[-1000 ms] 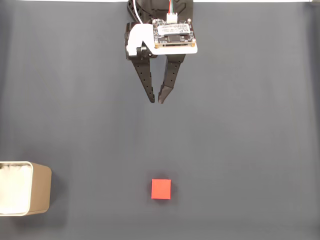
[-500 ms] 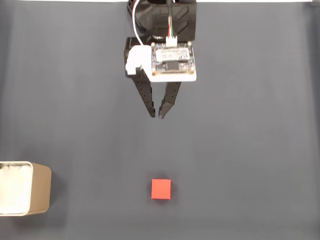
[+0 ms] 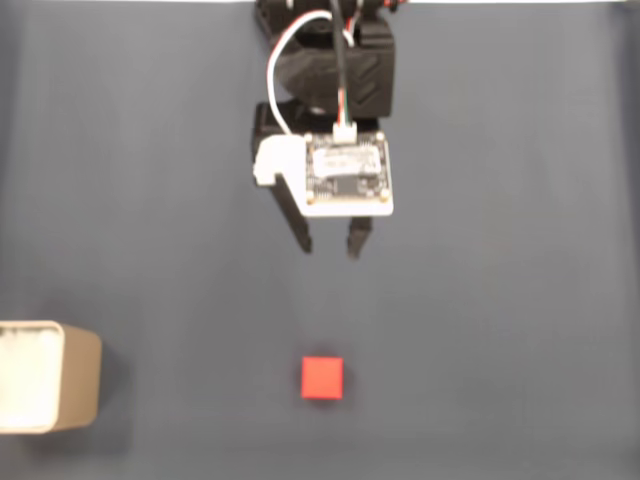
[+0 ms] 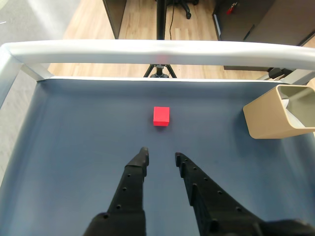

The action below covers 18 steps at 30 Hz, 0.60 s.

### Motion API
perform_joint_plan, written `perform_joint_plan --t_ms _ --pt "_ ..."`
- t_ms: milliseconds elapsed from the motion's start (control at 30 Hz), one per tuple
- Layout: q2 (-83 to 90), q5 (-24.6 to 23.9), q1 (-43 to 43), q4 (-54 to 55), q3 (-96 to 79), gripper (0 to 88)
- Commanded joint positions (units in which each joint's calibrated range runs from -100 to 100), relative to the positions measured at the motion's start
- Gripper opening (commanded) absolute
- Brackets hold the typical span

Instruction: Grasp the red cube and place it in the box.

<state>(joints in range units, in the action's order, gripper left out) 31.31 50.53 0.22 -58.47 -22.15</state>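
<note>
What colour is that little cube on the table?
Bright red; the cube shows best in the wrist view.

Wooden floor beyond grey table

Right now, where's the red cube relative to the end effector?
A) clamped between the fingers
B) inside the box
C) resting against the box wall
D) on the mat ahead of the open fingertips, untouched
D: the red cube lies on the mat beyond the tips of the open end effector, with bare mat between them, and well apart from the box.
</note>
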Motion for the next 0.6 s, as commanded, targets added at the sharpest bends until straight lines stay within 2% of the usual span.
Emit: perform_joint_plan --t_ms 0,567 --pt "-0.89 0.34 0.06 2.24 2.81 14.1" --pt "-11.98 1.12 1.06 7.57 5.91 18.8"
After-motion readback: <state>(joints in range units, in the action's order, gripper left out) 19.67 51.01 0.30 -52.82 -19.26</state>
